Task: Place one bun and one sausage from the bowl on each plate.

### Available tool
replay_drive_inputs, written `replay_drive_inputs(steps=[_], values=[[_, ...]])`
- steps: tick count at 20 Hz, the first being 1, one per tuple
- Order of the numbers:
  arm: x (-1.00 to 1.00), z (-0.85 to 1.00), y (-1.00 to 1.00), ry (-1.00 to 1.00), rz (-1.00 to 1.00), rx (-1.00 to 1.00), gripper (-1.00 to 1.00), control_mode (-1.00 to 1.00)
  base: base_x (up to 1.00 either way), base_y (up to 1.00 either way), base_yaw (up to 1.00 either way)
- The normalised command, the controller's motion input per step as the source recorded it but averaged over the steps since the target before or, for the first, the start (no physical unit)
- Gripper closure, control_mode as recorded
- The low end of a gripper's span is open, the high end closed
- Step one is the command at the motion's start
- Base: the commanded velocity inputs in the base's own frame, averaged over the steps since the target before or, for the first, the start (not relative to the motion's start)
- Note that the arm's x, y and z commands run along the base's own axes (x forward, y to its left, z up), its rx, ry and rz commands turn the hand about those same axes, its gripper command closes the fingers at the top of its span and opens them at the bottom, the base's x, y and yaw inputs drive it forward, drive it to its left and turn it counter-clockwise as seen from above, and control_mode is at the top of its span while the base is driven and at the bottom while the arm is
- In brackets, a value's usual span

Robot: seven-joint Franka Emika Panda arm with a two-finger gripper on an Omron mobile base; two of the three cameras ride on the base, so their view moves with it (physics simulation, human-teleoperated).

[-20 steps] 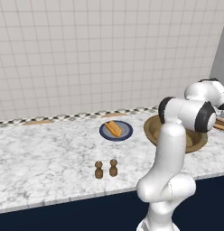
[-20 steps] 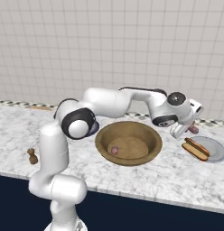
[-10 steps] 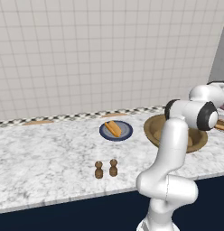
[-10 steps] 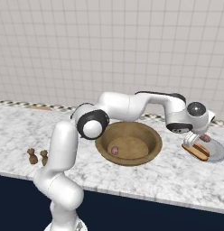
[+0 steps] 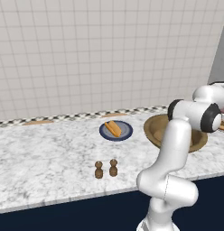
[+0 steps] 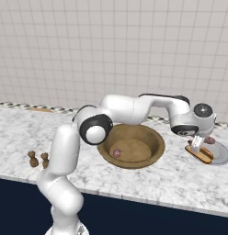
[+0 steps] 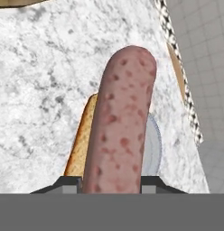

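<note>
Left base view first: the wooden bowl [image 5: 155,127] is seen on the marble counter [image 5: 50,158], half hidden behind the white arm. A dark blue plate [image 5: 116,131] with a bun [image 5: 113,128] on it is parked further along the counter, well apart from the fingers, and two small brown shakers [image 5: 106,168] are stood near the front edge.

Right base view: the gripper [image 6: 196,143] is reached out past the bowl [image 6: 132,146], right over a grey plate [image 6: 219,155] that's got a bun [image 6: 199,154] lying on it. A pinkish sausage [image 6: 209,140] is poking out beside the fingers. One more sausage [image 6: 116,153] is left in the bowl, well away from the fingers. The shakers [image 6: 37,159] are seen way off on the other side of the arm.

Hand view: the sausage [image 7: 120,126] is clamped between the two fingertips [image 7: 68,182], so the jaws are closed on it. It's stuck straight out ahead of the fingers, with the bun [image 7: 82,142] and the plate's rim [image 7: 154,142] just underneath it.
</note>
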Motion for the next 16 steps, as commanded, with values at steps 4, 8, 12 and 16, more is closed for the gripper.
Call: replay_drive_inputs(steps=[4,8,12,16], values=[[0.08,0.03,-0.11,0.18,0.01,0.01,1.0,-1.0,0.0,0.0,0.0],[0.01,-0.06,-0.22,0.14,0.0,0.04,1.0,-1.0,0.0,0.0,0.0],[0.03,-0.19,-0.13,0.01,0.0,0.08,1.0,-1.0,0.0,0.0,0.0],[0.19,-0.4,-0.24,-0.02,0.0,0.09,1.0,-1.0,0.0,0.0,0.0]])
